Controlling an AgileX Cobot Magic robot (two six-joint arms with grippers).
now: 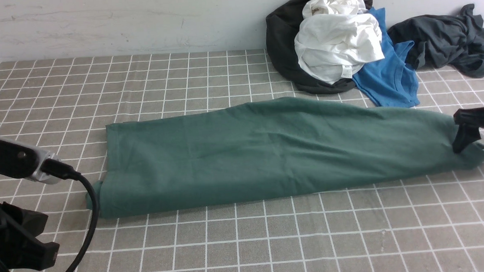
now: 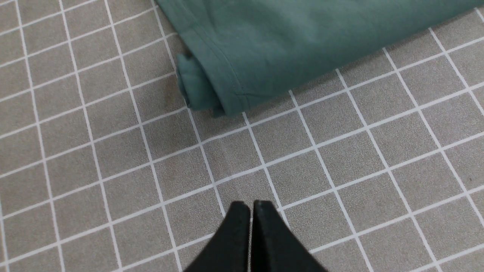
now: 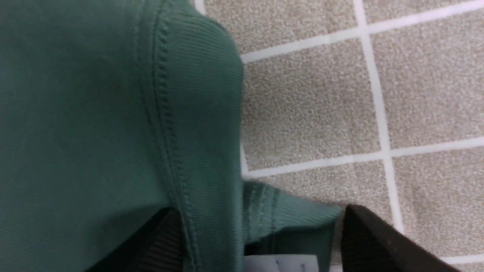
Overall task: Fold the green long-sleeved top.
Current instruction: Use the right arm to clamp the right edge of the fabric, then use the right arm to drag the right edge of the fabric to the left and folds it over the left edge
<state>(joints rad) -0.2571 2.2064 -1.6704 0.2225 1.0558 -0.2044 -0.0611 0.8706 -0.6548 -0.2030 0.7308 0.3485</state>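
The green long-sleeved top (image 1: 267, 151) lies folded into a long band across the middle of the checked table cloth, with a rolled edge at its left end (image 2: 196, 87). My right gripper (image 1: 477, 150) stands at the top's right end, jaws wide open on either side of the ribbed neck edge (image 3: 196, 113). The cloth lies loose between the fingers (image 3: 378, 241), and a white neck label (image 3: 280, 262) shows there. My left gripper (image 2: 250, 206) is shut and empty over bare cloth, apart from the top's left end. In the front view it sits at the near left (image 1: 45, 248).
At the back right a heap of clothes lies against the wall: a white garment (image 1: 336, 44), a black one (image 1: 282, 38), a bright blue T-shirt (image 1: 388, 74) and a dark grey garment (image 1: 448, 38). A black cable (image 1: 91, 218) hangs from the left arm.
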